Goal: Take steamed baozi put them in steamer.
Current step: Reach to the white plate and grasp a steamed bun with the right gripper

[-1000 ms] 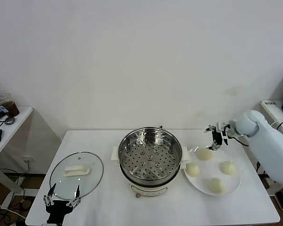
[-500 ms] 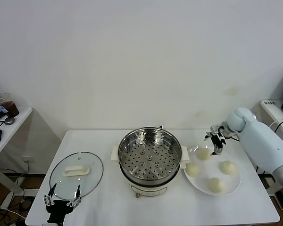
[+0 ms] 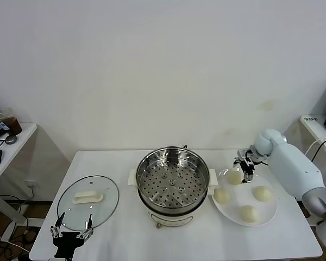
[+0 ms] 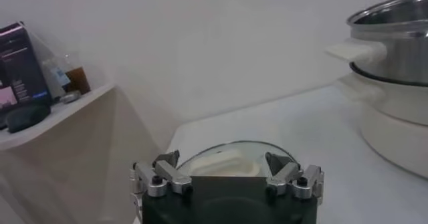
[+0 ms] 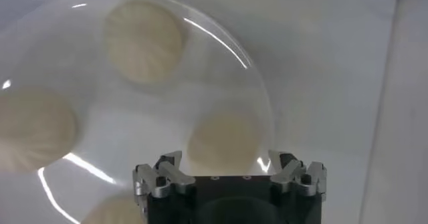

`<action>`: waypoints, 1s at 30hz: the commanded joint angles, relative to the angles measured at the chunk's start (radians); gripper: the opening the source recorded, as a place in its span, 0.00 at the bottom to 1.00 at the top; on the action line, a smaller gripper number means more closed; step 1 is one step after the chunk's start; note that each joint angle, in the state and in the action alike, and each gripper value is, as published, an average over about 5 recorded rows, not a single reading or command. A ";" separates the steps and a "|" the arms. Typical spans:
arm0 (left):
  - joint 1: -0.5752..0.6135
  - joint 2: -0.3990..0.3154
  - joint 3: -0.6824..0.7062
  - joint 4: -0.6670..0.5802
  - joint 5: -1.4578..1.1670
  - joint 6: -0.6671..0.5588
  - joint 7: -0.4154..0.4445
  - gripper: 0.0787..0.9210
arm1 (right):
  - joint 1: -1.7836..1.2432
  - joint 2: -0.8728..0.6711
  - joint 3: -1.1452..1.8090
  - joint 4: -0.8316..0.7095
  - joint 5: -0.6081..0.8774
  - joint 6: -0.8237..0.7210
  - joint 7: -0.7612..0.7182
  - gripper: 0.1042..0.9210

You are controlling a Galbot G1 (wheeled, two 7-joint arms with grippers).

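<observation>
Table, white, stands against plain white wall.

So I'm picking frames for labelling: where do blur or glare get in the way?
Head view: even light, sharp, only soft reflections inside the steamer. Right wrist view: the baozi and plate are soft and smeared, with bright glare streaks along the rim; the right claw itself is sharp. Left wrist view: dim and slightly hazy, the glass lid pale behind the left claw.
</observation>
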 commanded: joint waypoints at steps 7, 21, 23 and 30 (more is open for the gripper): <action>-0.004 -0.001 0.003 0.007 0.002 0.003 0.000 0.88 | -0.001 0.034 0.008 -0.051 -0.034 0.011 0.019 0.88; -0.007 0.000 -0.002 0.008 0.002 0.005 -0.002 0.88 | -0.007 0.040 0.018 -0.071 -0.036 0.011 0.038 0.67; -0.008 -0.001 -0.001 0.007 0.002 0.005 -0.001 0.88 | -0.008 0.039 0.021 -0.071 -0.036 0.011 0.038 0.63; -0.009 -0.001 0.002 0.006 0.002 0.008 -0.002 0.88 | -0.001 0.033 0.028 -0.068 -0.025 0.013 0.032 0.56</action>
